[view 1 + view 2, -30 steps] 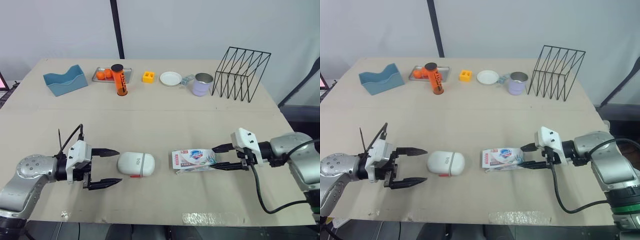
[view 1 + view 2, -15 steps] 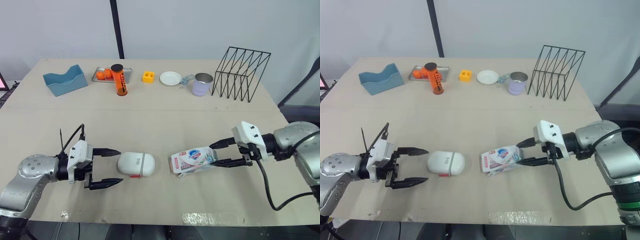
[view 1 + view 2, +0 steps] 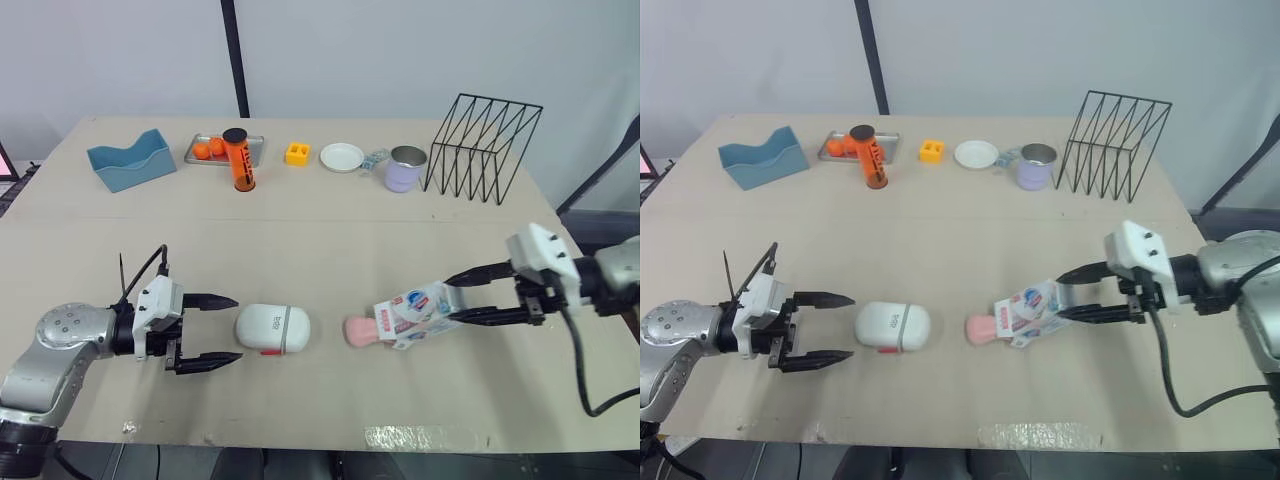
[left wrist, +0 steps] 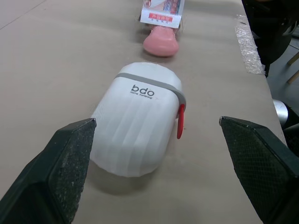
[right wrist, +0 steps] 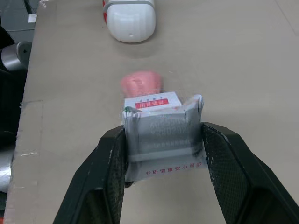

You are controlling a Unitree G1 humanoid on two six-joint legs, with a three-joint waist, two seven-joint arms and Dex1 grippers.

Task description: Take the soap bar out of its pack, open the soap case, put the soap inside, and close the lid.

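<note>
The soap pack point(image 3: 420, 312) is clamped, tilted, in the right gripper point(image 3: 455, 300). The pink soap bar point(image 3: 358, 331) is seen on the table point(image 3: 330, 240) at the pack's open end, near the closed white soap case point(image 3: 271, 329). The left gripper point(image 3: 851, 326) is held open beside the case.

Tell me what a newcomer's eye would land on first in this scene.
The pink soap bar stands out, poking from the open end of the soap pack, which the right end effector clamps near the front right. Just left of it, the closed white soap case lies in front of the open left end effector. At the far right stands a black wire rack.
</note>
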